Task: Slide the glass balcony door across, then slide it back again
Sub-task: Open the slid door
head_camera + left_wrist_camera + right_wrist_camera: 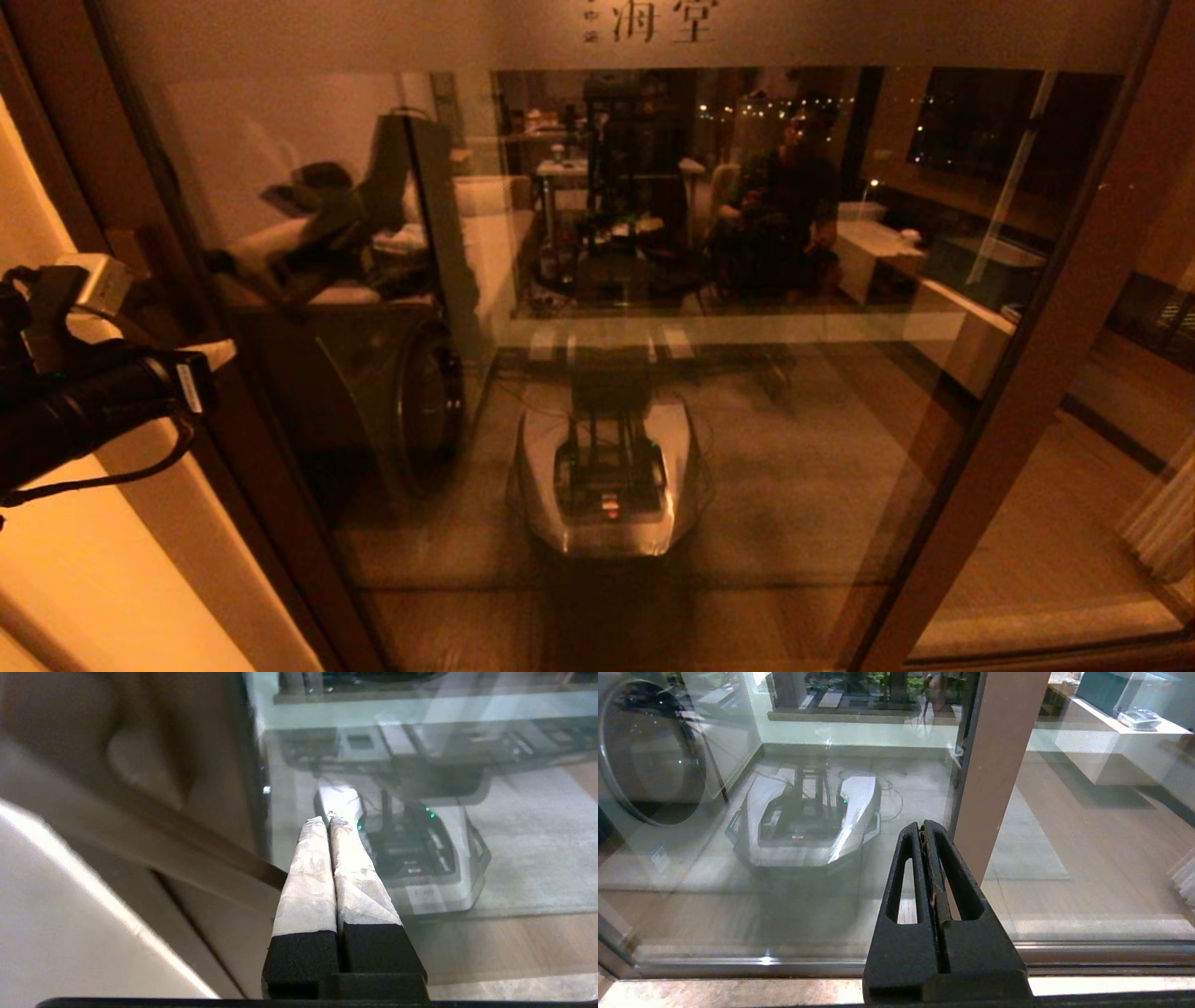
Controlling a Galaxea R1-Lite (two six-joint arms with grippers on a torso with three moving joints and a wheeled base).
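Note:
The glass balcony door (766, 439) fills the head view: clear glass in a dark brown wooden frame, with a frosted top band (392, 33) bearing Chinese characters. My left gripper (219, 353) is at the door's left stile (177, 243). In the left wrist view the left gripper (329, 820) is shut, empty, its white-taped fingers (308, 877) pointing at the glass (514, 826) just beside a wooden bar handle (201, 844). The right gripper (923, 826) is shut on nothing, low before the glass near the right stile (999, 765); the head view does not show it.
A cream wall (103, 579) borders the door on the left. Behind the glass stands a round-fronted washing machine (425, 401); the glass mirrors my own base (607, 485). The floor track (1087, 952) runs along the bottom. A pale curtain (1167, 523) hangs at the far right.

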